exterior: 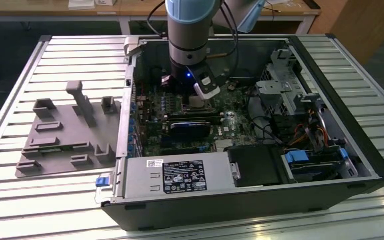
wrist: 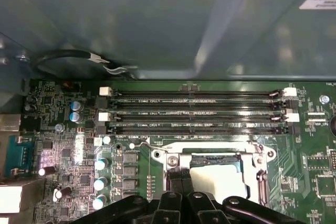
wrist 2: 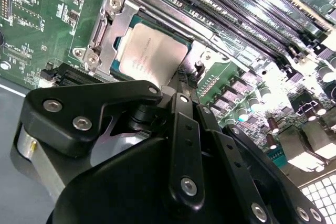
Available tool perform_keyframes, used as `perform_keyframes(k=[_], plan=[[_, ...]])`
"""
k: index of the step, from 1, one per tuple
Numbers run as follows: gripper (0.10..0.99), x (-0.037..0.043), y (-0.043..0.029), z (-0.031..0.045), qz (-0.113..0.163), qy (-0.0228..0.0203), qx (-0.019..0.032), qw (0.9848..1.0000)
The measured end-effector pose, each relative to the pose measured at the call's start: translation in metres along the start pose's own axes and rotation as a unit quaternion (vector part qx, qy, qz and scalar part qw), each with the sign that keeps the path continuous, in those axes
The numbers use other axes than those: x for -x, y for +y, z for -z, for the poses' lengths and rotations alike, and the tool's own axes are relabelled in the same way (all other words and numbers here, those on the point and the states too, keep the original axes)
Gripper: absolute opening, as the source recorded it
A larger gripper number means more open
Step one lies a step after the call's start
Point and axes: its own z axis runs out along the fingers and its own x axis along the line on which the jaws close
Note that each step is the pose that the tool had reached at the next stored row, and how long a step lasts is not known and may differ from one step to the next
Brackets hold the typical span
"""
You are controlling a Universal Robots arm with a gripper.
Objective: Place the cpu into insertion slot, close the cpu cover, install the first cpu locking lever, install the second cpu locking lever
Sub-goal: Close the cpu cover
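Black gripper (wrist 2: 188,81) is sitting low in the open case, fingers pressed together. Its tips are right beside the small silvery-grey square cpu (wrist 2: 152,51), which is lying in the metal-rimmed insertion slot (wrist: 215,159). The thin silvery cpu cover (wrist 2: 102,30) is framing it. I'm worrying a sideways slip shoves the chip and bends pins.

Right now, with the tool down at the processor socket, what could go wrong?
The tool is at the edge of the cpu, which is framed by the cpu cover; a sideways slip could scratch the chip or bend the frame. The capacitors and memory slots stand close, so a wide swing may hit them.
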Motion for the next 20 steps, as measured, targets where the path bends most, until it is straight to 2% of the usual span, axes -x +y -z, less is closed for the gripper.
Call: perform_keyframes(k=[13, 20], plan=[[0.102, 0.0003, 0.0017, 0.0031, 0.002, 0.0003, 0.0001, 1.0], [0.102, 0.0037, 0.0044, 0.0025, 0.002, 0.0004, 0.0001, 1.0]])
